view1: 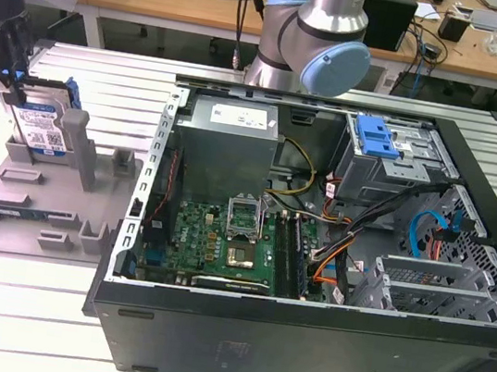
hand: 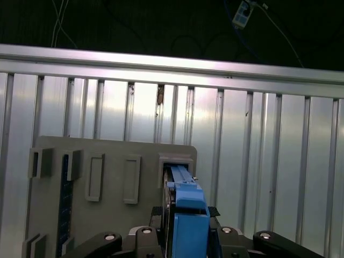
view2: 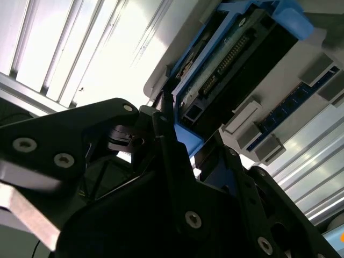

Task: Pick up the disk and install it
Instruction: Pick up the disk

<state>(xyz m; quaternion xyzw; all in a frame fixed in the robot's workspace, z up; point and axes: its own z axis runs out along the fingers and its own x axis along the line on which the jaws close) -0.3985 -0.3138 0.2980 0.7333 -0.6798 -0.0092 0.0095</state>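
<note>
Disk [view1: 40, 129] upright in grey holder [view1: 48, 212], outside case [view1: 300, 343], toward exterior view's left. Gripper [view1: 15, 88] down at disk's top edge; clenched on it. Not yet lifted. Judged early stage: lifting, carrying to case and installing all left.

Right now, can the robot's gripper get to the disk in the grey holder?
Probably yes. The gripper is right at the disk, which stands upright in the grey holder, and nothing sits between them.
</note>
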